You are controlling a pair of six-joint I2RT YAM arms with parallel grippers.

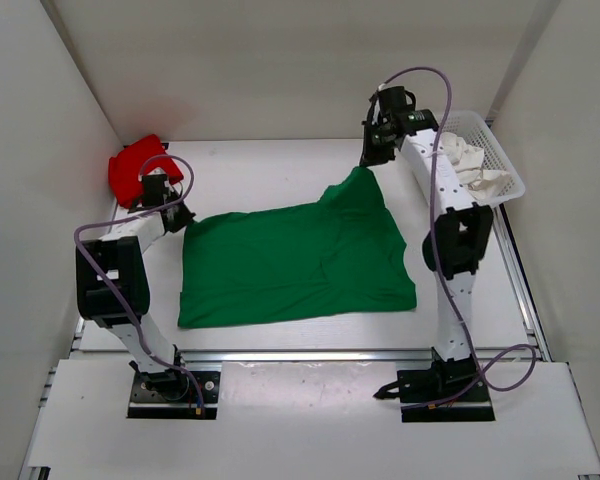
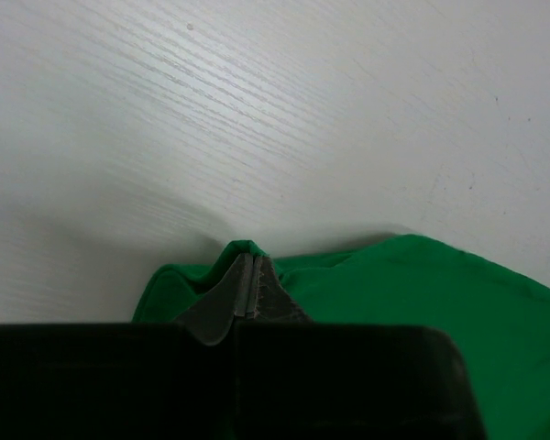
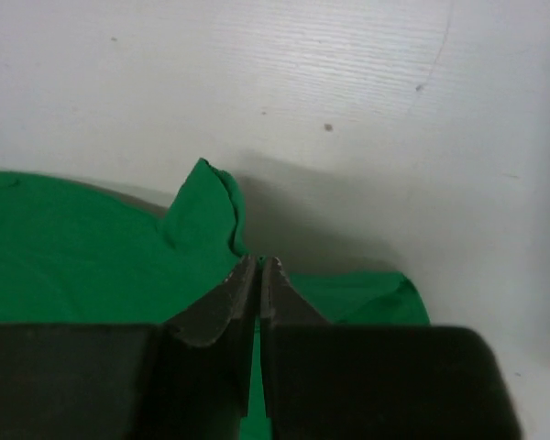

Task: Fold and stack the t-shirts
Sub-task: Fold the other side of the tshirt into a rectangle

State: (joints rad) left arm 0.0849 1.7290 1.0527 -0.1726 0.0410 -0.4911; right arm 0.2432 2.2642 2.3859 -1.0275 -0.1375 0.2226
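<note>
Top view: one green t-shirt lies spread on the bench. One red t-shirt is crumpled far left, and one white t-shirt sits in one basket.

Left wrist: the left pincer is clamped on a green corner.

Right wrist: the right pincer is clamped likewise. Both corners should rise evenly, with the cloth taut.

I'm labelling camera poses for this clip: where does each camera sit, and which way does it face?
Top: above and behind the arms, looking down on the table; both arms show, plus green shirt, red shirt and basket.
Left wrist: on the left arm, low, facing past the left hand, shut on the green shirt.
Right wrist: likewise on the right arm; right hand shut on the same shirt.
Shared: all three show the green shirt.
</note>
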